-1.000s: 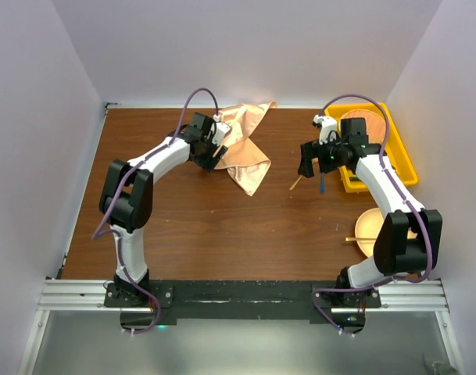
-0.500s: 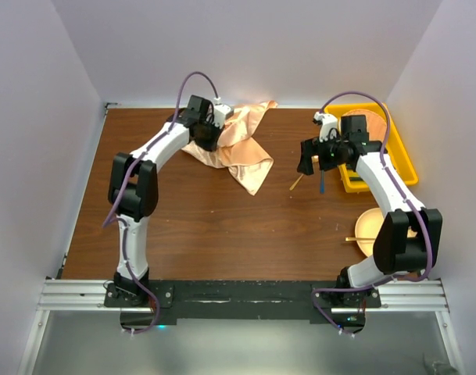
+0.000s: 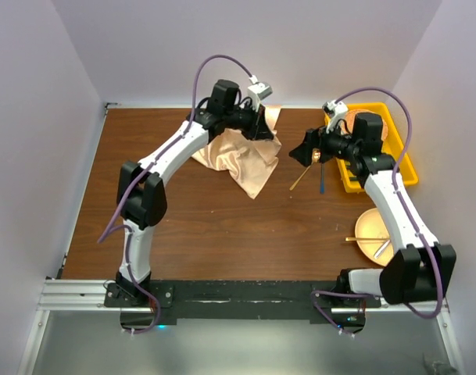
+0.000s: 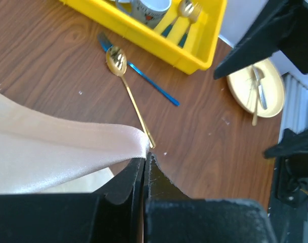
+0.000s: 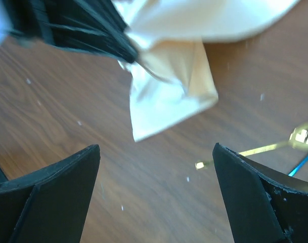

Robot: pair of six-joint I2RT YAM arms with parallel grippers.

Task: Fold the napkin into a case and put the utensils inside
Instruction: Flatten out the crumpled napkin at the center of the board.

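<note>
Step, likely: spreading napkin [image 3: 241, 156] before folding. Left jaws clenched on napkin corner, lifted above worktop [image 3: 183, 219] far centre; right jaws released, empty, beside. Next: draw corner out flat; utensils [image 4: 130, 96] lie near

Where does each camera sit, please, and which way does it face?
Top: above and behind the bases, facing down at the table; both arms show.
Left wrist: behind the left gripper, shut on the napkin, facing spoon, bin and plate.
Right wrist: behind the open right gripper, facing down at the table.
Shared: both wrist views show napkin, spoon.
</note>
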